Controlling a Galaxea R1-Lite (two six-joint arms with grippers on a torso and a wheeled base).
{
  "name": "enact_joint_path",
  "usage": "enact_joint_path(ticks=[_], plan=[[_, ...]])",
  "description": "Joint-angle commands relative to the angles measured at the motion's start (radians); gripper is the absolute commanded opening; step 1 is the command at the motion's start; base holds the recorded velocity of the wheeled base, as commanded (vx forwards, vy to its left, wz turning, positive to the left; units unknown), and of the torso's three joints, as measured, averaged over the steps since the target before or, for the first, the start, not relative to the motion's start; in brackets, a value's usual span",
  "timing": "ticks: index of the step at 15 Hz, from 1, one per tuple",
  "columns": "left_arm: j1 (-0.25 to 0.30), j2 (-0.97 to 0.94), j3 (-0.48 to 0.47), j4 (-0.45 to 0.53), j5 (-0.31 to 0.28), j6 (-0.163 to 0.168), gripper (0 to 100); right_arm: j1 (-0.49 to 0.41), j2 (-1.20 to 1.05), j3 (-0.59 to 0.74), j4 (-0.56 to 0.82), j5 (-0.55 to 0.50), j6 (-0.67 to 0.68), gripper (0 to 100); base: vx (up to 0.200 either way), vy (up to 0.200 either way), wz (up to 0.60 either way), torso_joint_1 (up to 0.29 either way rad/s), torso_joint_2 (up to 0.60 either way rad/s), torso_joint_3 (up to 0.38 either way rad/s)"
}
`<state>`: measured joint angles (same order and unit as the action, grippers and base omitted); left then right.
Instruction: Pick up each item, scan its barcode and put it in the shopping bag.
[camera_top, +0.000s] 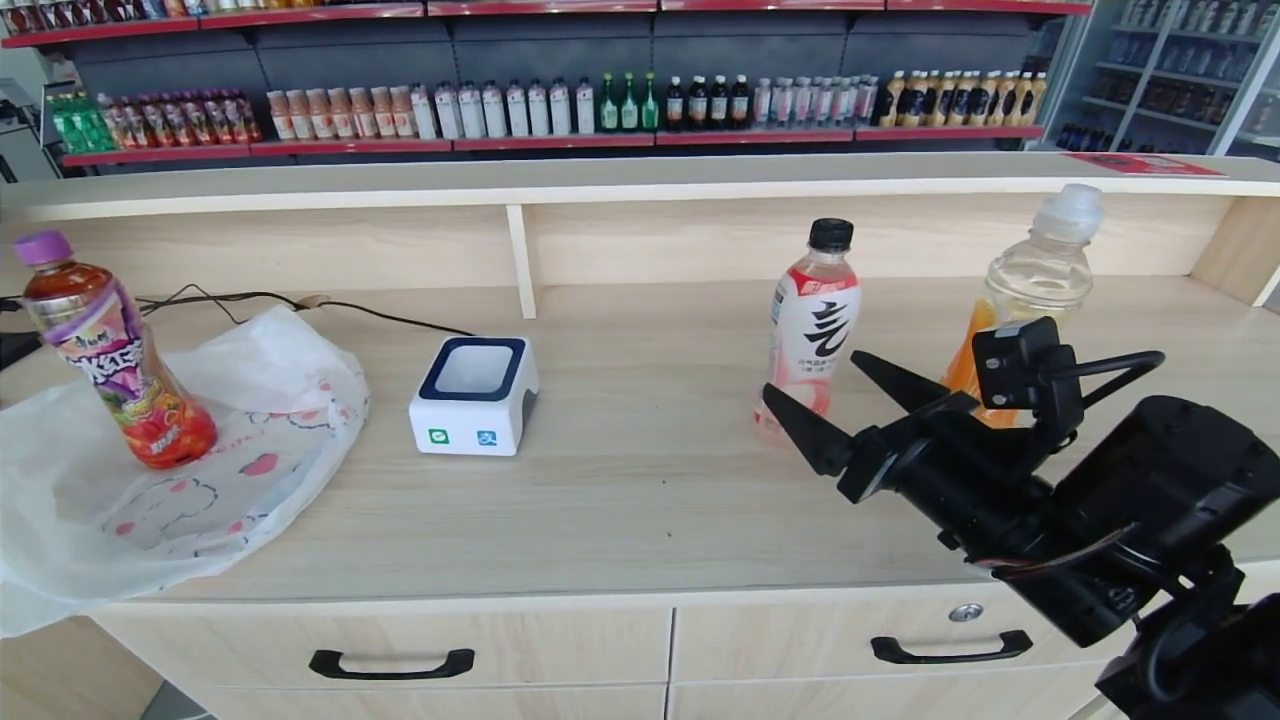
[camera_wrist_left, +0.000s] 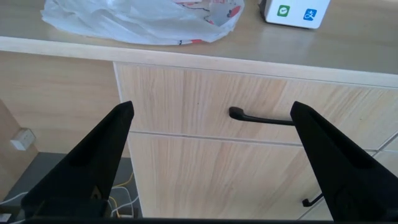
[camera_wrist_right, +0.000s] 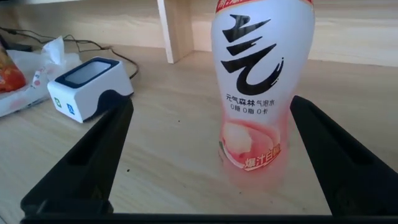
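Pink bottle (camera_top: 812, 320): upright on the counter (camera_top: 640, 500), black cap on top, well to the right of the scanner (camera_top: 474, 395).
Right gripper (camera_top: 814, 377): low over the counter, pointing at the pink bottle, jaws spread wide, one on each side of the bottle's lower part, not touching it as far as can be told.
Left gripper (camera_wrist_left: 211, 109): down in front of the drawers, below the counter edge, jaws spread wide, holding nothing.
Shopping bag (camera_top: 290, 370): soft and floppy, flat on the left end of the counter.
Red bottle (camera_top: 115, 350): purple cap, standing tilted on top of the bag (on it, not inside it, by the look).
Yellow bottle (camera_top: 1035, 290): clear cap, just behind the right gripper, waiting its turn.
How the pink bottle feels, as a guess: full, so a bit heavy; hard plastic that gives a little when squeezed; smooth, slippery wrap.
Tipping: tall and thin, so easy to knock over with a bump near the top.
Where to hold: around the fat middle, below the narrow neck, jaws flat on both sides.
How hard: firm enough not to slip, not so hard as to dent.
Barcode: not seen from here, so best kept clear of the jaws for the scanner.
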<state>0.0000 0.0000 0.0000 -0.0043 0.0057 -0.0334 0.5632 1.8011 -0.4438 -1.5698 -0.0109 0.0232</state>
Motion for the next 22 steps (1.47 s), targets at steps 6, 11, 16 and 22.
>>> enact_joint_path(ticks=[6, 11, 16, 22], plan=[[-0.002, 0.000, 0.000, 0.000, 0.000, 0.000, 100, -0.105, 0.035, -0.012, -0.001, -0.006, -0.017, 100, 0.000, 0.000, 0.00, 0.000, 0.00, 0.000], [-0.002, 0.000, 0.000, 0.000, 0.000, 0.000, 100, -0.082, 0.072, -0.069, -0.001, -0.027, -0.034, 100, 0.000, 0.000, 0.00, 0.000, 0.00, 0.000], [-0.002, 0.002, 0.000, 0.000, 0.000, 0.000, 100, -0.029, 0.146, -0.161, -0.001, -0.121, -0.023, 100, 0.000, 0.000, 0.00, 0.000, 0.00, 0.000], [-0.002, 0.002, 0.000, 0.000, 0.000, -0.002, 100, 0.018, 0.208, -0.250, -0.001, -0.210, 0.011, 100, 0.000, 0.000, 0.00, 0.000, 0.00, 0.000]])
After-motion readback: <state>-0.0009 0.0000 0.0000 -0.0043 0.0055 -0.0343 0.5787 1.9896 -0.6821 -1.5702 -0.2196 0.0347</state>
